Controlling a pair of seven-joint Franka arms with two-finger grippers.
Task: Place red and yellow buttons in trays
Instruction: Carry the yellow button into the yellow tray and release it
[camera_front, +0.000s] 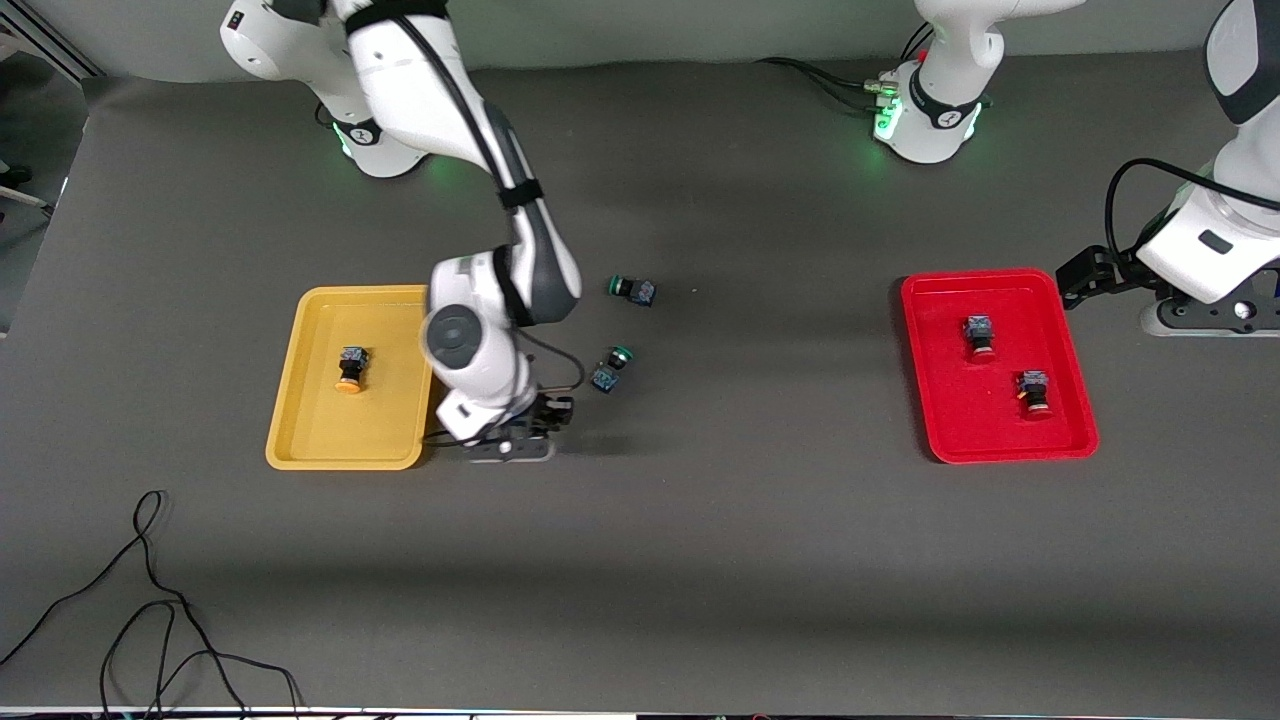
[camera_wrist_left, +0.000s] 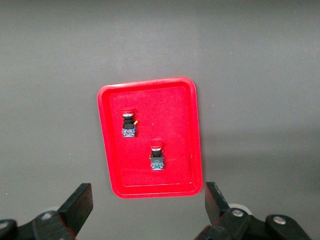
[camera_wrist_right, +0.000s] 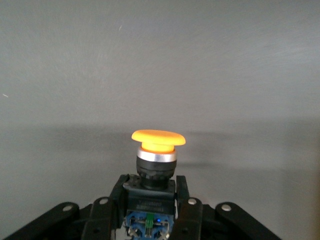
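Right claw (camera_front: 512, 447) is low over the worktop (camera_front: 700, 560), just beside the yellow tray (camera_front: 300, 440) at the tray's 4 o'clock corner. In the right wrist view its fingers (camera_wrist_right: 111, 210) sit against both sides of the dark body of the second yellow button (camera_wrist_right: 157, 150), cap pointing away from the wrist, so it's clamped on that button, or nearly so. Confirm the squeeze is firm on the body, not the cap, before you lift.

Lift straight up, clear the tray rim, then carry toward 9 o'clock and set down in bare tray floor, away from the yellow button already in the tray (camera_front: 351, 367). Keep low; the button looks top-heavy and could roll if dropped.

Watch the two green-capped buttons: one (camera_front: 608, 370) lies close at the claw's 1 o'clock, the other (camera_front: 632, 290) higher up. Don't sweep them with the wrist.

Left claw (camera_wrist_left: 147, 207) waits released over the worktop just off the red tray (camera_front: 1075, 440). Both red buttons (camera_front: 980, 336) (camera_front: 1034, 391) lie inside it, apart from each other. That side looks done.
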